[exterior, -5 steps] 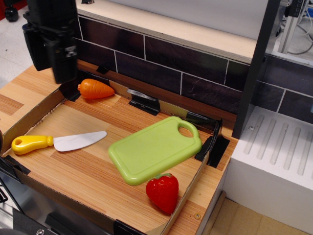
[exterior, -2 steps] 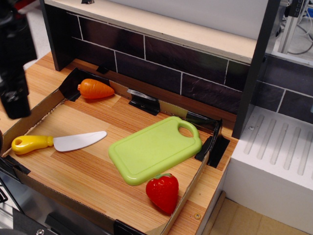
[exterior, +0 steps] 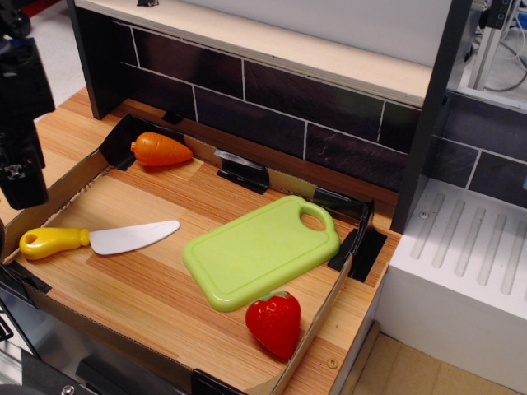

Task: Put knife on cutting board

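Note:
The knife (exterior: 99,239), with a yellow handle and white blade, lies flat at the left of the wooden tray floor, handle to the left. The light green cutting board (exterior: 259,251) lies flat in the middle right of the tray, its handle hole at the far right corner; nothing is on it. My black gripper (exterior: 23,191) hangs at the left edge of the view, above and just left of the knife's handle, apart from it. Its jaws merge into one dark shape, so their state is unclear.
An orange toy carrot (exterior: 160,150) lies at the tray's back left corner. A red toy strawberry (exterior: 274,322) sits just in front of the board. Low cardboard walls (exterior: 325,309) ring the tray. A dark tiled backsplash (exterior: 288,99) stands behind, a white drainer (exterior: 469,271) at right.
My gripper moved from over the tray's back left corner out to the left and lower, near the knife's handle. In the last half second it barely shifted. The objects have not moved.

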Controlling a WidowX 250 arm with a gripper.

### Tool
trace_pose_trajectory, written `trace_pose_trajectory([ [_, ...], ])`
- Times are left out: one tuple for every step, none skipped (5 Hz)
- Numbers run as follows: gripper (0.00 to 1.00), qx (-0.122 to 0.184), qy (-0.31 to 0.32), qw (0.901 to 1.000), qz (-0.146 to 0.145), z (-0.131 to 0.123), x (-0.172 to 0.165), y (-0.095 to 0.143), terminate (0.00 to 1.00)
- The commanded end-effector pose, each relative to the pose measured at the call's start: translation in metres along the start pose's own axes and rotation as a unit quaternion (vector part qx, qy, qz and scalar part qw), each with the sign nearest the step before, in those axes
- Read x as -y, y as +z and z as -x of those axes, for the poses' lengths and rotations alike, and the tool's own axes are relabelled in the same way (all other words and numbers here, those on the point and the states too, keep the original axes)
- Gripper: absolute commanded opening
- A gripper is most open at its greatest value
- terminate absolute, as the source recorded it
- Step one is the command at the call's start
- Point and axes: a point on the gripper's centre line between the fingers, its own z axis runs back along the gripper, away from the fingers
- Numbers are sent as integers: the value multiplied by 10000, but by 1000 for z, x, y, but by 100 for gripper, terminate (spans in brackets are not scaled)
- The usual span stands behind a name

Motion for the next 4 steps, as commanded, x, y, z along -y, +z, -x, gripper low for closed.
trace_pose_trajectory([
  [100,63,-216,9995,-211,-11,-16,-3,0],
  [100,65,-345,9991,-247,-14,-15,-12,0],
  [100,75,-385,9989,-246,-19,-11,-18,0],
  [100,74,-478,9987,-142,-19,4,-21,0],
])
